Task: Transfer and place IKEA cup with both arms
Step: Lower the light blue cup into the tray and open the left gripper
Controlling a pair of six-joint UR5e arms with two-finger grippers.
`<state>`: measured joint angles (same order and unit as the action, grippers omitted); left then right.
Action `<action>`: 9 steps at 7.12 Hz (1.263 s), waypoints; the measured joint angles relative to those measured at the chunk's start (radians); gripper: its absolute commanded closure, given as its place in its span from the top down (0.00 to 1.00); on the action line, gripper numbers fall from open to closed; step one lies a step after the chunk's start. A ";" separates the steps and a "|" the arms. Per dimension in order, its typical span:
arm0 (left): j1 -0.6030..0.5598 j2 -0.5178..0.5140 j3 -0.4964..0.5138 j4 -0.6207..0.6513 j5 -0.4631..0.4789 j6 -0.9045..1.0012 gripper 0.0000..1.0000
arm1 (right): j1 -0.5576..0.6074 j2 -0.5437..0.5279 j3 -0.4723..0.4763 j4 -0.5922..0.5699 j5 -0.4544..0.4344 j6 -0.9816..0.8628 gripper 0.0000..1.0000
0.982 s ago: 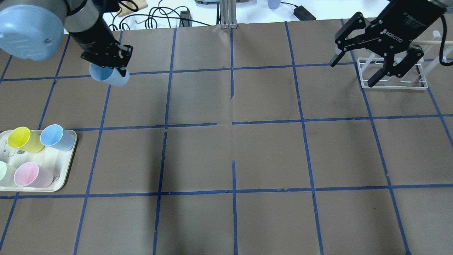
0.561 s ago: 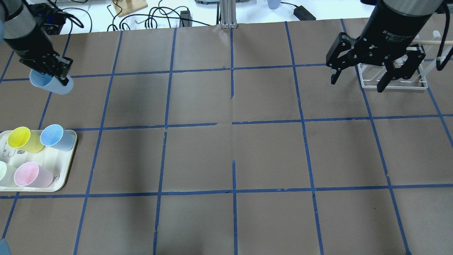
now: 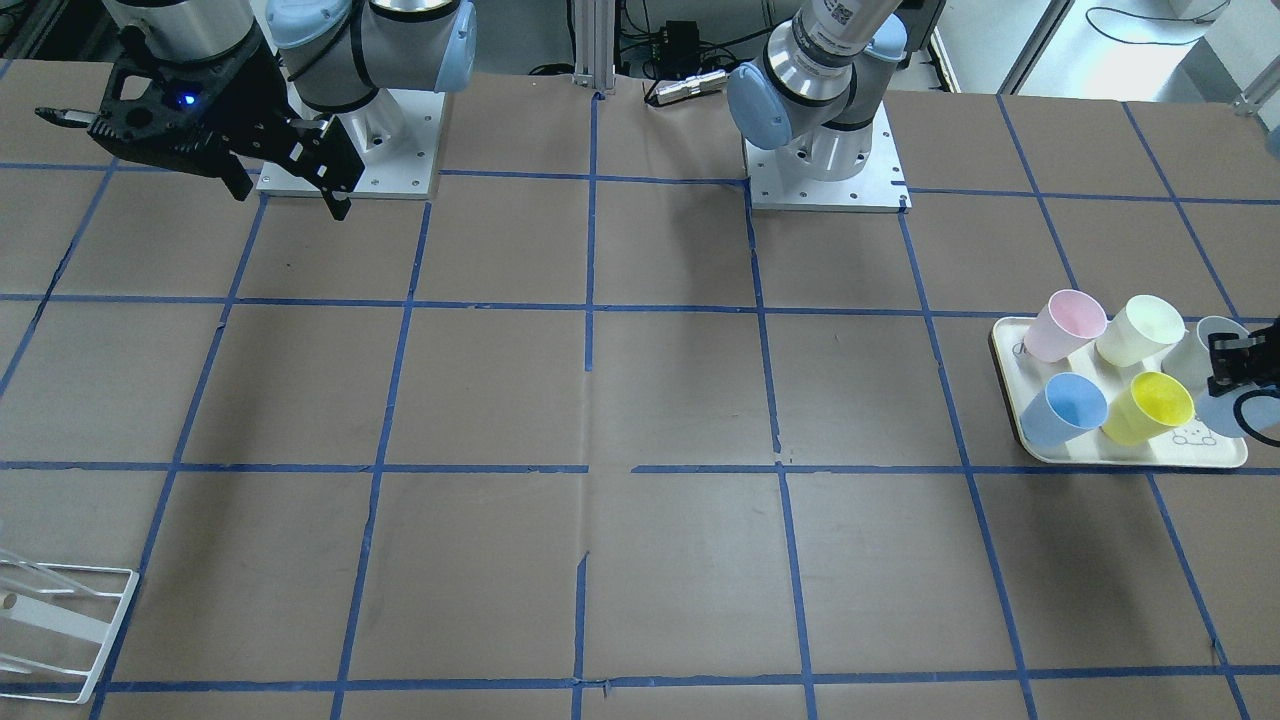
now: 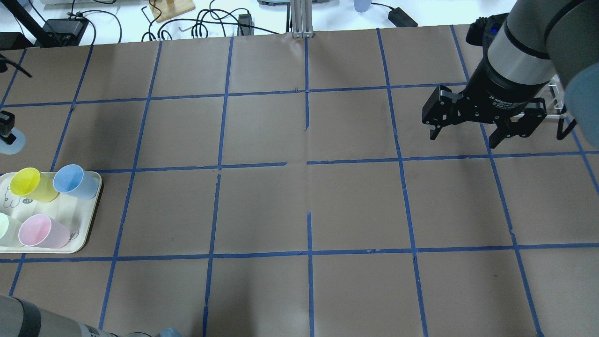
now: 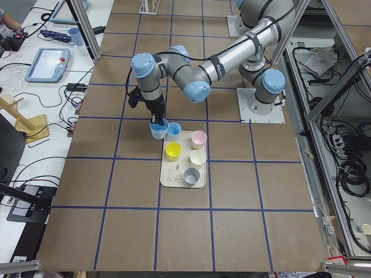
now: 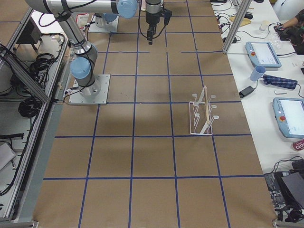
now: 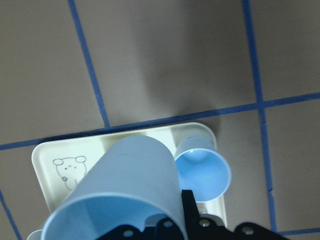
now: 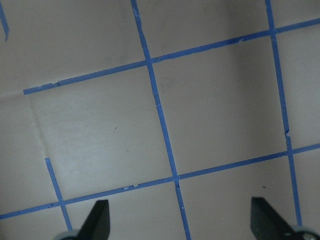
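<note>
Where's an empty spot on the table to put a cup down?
The big middle of the table, between the tray and the white rack, is all bare brown paper. The tray is crowded with cups, and the left gripper holds the IKEA cup right by it. The right gripper hangs open above the rack's side.

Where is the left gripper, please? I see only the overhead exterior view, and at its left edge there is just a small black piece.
Observer: The exterior left view shows the left gripper shut on the IKEA cup, beside one end of the tray, close to the other blue cup.
Operator: How many cups stand on the tray? I count four.
Observer: Five: a grey cup stands at the end that your view cuts off.
</note>
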<state>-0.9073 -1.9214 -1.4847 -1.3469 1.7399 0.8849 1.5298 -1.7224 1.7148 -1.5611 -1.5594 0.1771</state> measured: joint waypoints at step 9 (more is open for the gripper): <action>0.134 -0.191 0.044 0.046 0.000 0.090 1.00 | 0.049 0.076 -0.113 0.091 0.000 -0.001 1.00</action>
<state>-0.7734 -2.1125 -1.4403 -1.3010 1.7400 0.9746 1.5785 -1.6463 1.6014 -1.4697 -1.5591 0.1766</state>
